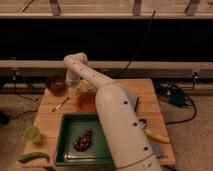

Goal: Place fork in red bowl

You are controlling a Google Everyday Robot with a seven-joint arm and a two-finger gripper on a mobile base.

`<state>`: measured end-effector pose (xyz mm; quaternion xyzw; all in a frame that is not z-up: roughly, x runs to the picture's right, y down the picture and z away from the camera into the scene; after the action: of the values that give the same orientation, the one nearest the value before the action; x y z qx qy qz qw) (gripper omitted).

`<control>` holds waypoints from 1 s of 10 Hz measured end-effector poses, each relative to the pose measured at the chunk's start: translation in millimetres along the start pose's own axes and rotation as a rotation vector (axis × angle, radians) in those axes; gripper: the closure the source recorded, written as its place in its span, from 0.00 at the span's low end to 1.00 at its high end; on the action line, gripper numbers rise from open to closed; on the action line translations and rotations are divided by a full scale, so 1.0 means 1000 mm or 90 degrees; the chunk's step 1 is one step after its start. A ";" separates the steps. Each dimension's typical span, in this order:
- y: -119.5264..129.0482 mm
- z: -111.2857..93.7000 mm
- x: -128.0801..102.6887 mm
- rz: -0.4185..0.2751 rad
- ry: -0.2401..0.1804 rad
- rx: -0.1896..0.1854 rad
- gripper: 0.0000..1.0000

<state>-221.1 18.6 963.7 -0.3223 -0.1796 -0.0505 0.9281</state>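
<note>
Fork [61, 104], seemingly apart, near gripper [76, 84]

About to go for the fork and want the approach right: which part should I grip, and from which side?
Grip the fork at its middle, probably from straight above, fingers across the slim shaft. It lies flat and slanted on the table, with bare wood on both sides, beside the red bowl. The gripper hangs beyond it, by the maroon bowl.

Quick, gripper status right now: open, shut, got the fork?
Gripper: open, holding nothing, low over the table between the maroon bowl and the red bowl. The fork lies on the table, left of the red bowl.
</note>
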 end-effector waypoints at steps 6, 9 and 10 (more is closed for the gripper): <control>0.002 0.013 0.024 0.036 0.028 -0.014 0.20; 0.004 0.022 0.027 0.038 0.039 -0.029 0.20; 0.005 0.024 0.027 0.037 0.042 -0.035 0.20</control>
<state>-201.9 38.3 988.6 -0.3508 -0.1383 -0.0391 0.9253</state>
